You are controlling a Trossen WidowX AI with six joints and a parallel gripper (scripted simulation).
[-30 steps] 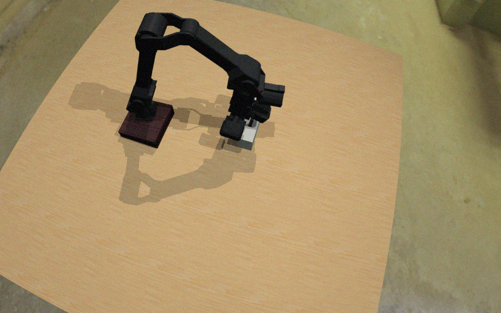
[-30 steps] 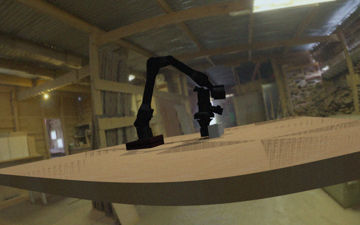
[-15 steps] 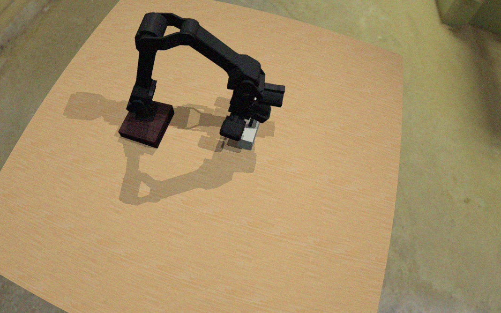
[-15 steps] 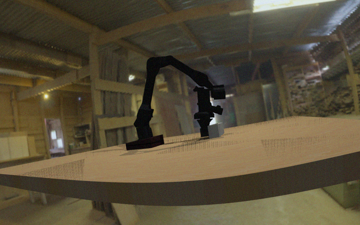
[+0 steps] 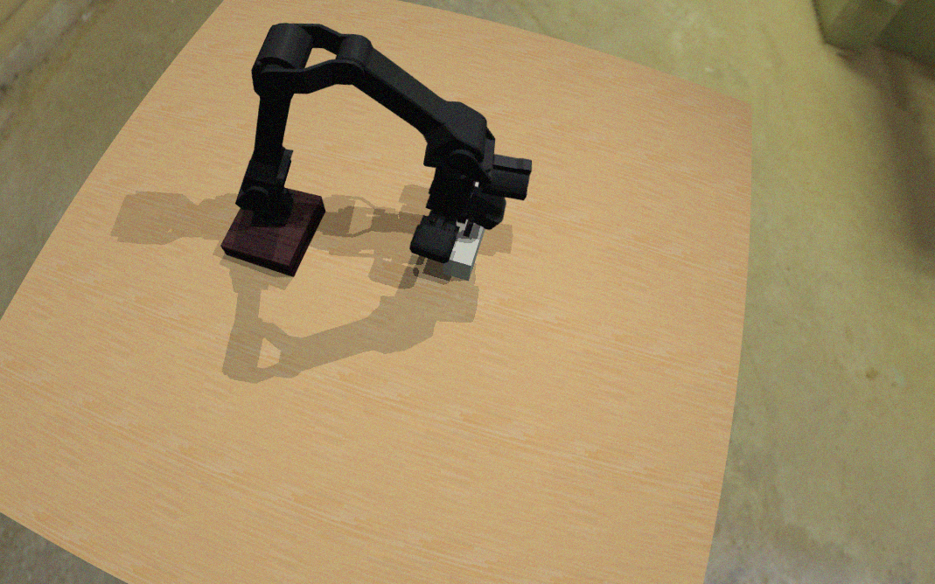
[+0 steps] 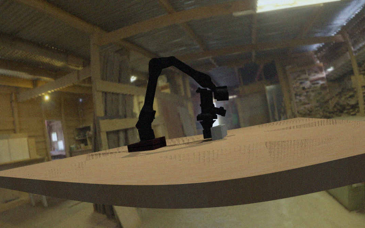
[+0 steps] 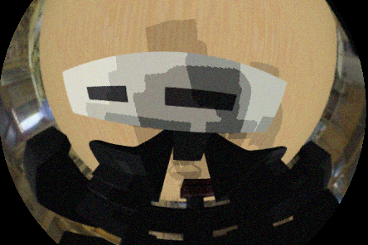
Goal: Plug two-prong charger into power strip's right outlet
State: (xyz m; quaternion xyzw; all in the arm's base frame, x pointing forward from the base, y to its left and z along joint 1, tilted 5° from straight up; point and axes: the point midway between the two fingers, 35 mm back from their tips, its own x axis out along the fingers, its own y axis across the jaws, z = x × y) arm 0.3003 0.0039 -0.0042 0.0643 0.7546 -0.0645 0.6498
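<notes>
The gripper (image 7: 190, 173) hangs nose-down over the bench (image 5: 456, 406), its jaws partly closed and stopped on something narrow between them; that is judged to be the two-prong charger (image 7: 194, 190), though the wrist view shows only a small dark block there, and the prongs cannot be made out. Directly below and just ahead of the gripper lies the power strip (image 7: 264, 88), a pale grey bar lying across the gripper's line of view, with two dark slots: one ahead and to the left (image 7: 108, 93), one almost dead ahead and slightly right (image 7: 200, 98), which is taken to be the right outlet. From the side the gripper tip stands just beside the strip (image 6: 218, 131), low and close to it; contact cannot be told.

The charger is likely a small, rigid, light plastic body, smooth enough to twist in a pinch grip if loaded off-axis. Holding it by its flat sides, high on the body and well clear of the prongs, suits it best. The shutter will probably resist unless both prongs meet it together, so a tilted charger risks jamming or pivoting in the jaws
</notes>
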